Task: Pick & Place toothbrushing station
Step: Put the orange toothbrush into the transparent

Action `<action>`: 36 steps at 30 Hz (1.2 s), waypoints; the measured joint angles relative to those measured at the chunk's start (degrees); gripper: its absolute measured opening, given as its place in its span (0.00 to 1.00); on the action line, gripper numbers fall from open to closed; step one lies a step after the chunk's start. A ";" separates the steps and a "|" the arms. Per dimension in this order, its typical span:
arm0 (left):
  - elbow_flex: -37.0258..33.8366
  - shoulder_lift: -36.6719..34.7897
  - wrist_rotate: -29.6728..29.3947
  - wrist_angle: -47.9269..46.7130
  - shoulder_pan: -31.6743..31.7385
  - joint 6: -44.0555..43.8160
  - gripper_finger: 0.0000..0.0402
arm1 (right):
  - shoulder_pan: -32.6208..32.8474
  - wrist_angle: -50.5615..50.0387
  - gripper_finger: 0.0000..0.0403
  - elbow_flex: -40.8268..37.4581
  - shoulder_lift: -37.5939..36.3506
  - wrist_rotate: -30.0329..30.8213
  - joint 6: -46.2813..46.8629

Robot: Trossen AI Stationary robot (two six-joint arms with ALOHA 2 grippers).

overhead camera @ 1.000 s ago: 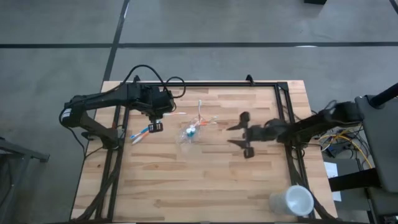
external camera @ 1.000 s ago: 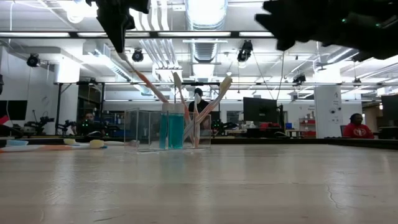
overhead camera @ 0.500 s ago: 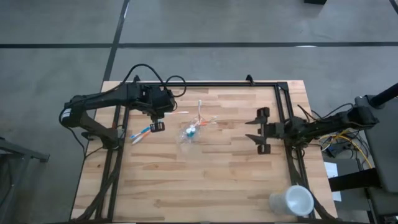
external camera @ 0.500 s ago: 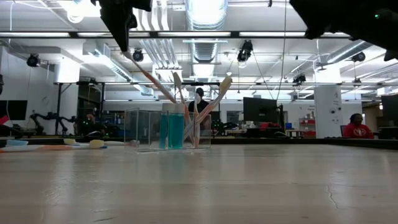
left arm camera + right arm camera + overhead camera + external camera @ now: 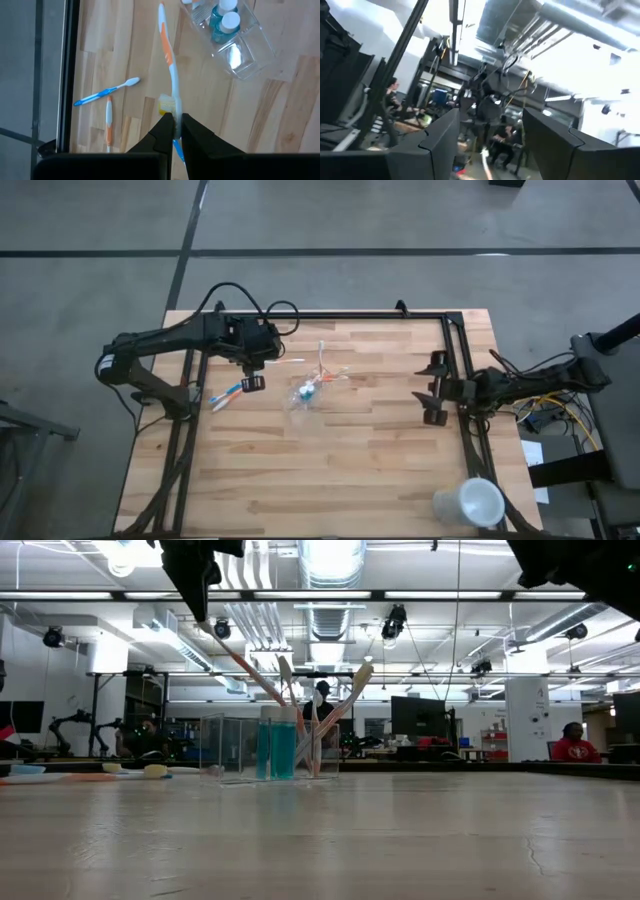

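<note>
left gripper (image 5: pixel 176 131) pinches an orange-white toothbrush (image 5: pixel 169 65) beside the clear cup (image 5: pixel 235 37).

Two dark jointed arms, looping black cables

A wooden table (image 5: pixel 330 470) carries a clear cup (image 5: pixel 307 395), three loose toothbrushes (image 5: pixel 226 396), a white cup (image 5: pixel 470 502).

Grey floor (image 5: pixel 400 220), bright ceiling lights (image 5: pixel 330 560)
</note>
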 joint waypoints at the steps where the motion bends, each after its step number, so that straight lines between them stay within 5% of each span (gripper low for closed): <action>1: 0.00 0.00 0.00 0.02 0.00 0.02 0.07 | 0.00 0.02 0.53 0.00 -0.38 0.00 -0.83; 24: 0.00 0.00 0.59 0.28 -0.02 2.80 0.07 | 0.00 -0.39 0.53 0.00 -4.07 0.00 -9.11; 36: 4.42 0.00 0.52 0.37 -0.02 4.57 0.07 | 0.00 -5.18 0.53 0.02 -3.64 0.04 8.21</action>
